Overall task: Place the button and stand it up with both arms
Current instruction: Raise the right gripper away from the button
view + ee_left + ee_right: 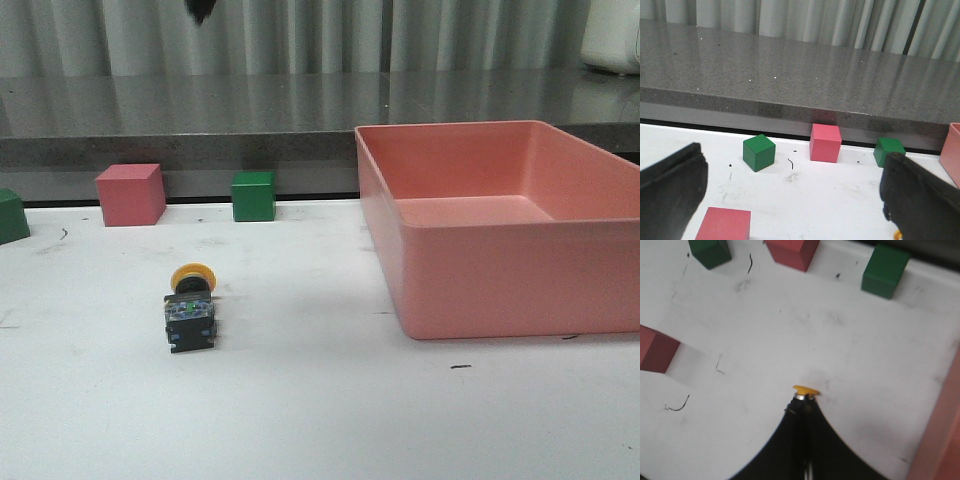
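Note:
The button (190,308) lies on its side on the white table, left of centre, its yellow cap pointing to the back and its black-grey base toward me. No gripper touches it in the front view. A black fingertip (200,10) hangs at the top edge, high above it. My right gripper (802,407) is shut with nothing between its fingers. In the right wrist view the button's yellow cap (806,390) shows just past the tips, and its base is hidden behind them. My left gripper (792,160) is wide open and empty over the table. A yellow sliver of the button (897,235) shows by its finger.
A large pink bin (480,270) stands on the right. A pink cube (130,194) and a green cube (253,195) sit along the back edge, and another green cube (10,215) is at the far left. A nearer pink cube (724,224) lies under the left gripper.

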Controlling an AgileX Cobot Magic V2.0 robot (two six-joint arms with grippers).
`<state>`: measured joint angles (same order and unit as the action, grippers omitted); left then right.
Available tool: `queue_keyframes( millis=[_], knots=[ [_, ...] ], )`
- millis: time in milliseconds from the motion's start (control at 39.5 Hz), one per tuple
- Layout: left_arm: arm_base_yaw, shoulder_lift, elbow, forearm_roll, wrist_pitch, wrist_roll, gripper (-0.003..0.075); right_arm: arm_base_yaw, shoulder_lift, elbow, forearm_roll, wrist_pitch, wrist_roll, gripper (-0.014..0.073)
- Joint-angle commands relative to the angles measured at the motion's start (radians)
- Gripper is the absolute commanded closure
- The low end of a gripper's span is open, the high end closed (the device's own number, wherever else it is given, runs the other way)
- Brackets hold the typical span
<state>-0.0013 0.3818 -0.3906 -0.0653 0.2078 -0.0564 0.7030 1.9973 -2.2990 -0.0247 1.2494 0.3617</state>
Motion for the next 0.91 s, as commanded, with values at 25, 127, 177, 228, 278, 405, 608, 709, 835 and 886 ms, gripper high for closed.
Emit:
queue_keyframes(
  millis=[25,127,177,228,278,405,608,709,835,886],
  knots=[
    [-0.008,0.013,-0.038,-0.01,-0.077,-0.002,0.0051,-0.075,-0.16,0.015,0.005,0.095,-0.084,0.0659],
    [-0.008,0.013,-0.038,-0.01,-0.077,-0.002,0.0051,-0.151,-0.262,0.11,0.005,0.094,-0.117,0.0659],
    [-0.008,0.013,-0.038,-0.01,-0.077,-0.002,0.0051,-0.193,-0.315,0.173,0.005,0.094,-0.127,0.0659],
    [-0.008,0.013,-0.038,-0.01,-0.077,-0.002,0.005,-0.238,-0.37,0.242,0.005,0.094,-0.138,0.0659],
    [-0.008,0.013,-0.038,-0.01,-0.077,-0.002,0.005,-0.294,-0.429,0.323,0.005,0.093,-0.145,0.0659],
    [-0.008,0.013,-0.038,-0.01,-0.077,-0.002,0.0051,-0.439,-0.56,0.511,0.005,0.072,-0.16,0.0659],
    [-0.008,0.013,-0.038,-0.01,-0.077,-0.002,0.005,-0.592,-0.764,0.803,0.005,-0.061,-0.159,0.0659],
    [-0.008,0.013,-0.038,-0.01,-0.077,-0.002,0.0051,-0.597,-0.888,0.985,-0.003,-0.172,-0.164,0.0659],
    [-0.008,0.013,-0.038,-0.01,-0.075,-0.002,0.0051,-0.597,-1.064,1.216,-0.004,-0.347,-0.224,0.0659],
    [-0.008,0.013,-0.038,-0.01,-0.073,-0.002,0.0051,-0.597,-1.135,1.305,-0.004,-0.422,-0.242,0.066]
  ],
)
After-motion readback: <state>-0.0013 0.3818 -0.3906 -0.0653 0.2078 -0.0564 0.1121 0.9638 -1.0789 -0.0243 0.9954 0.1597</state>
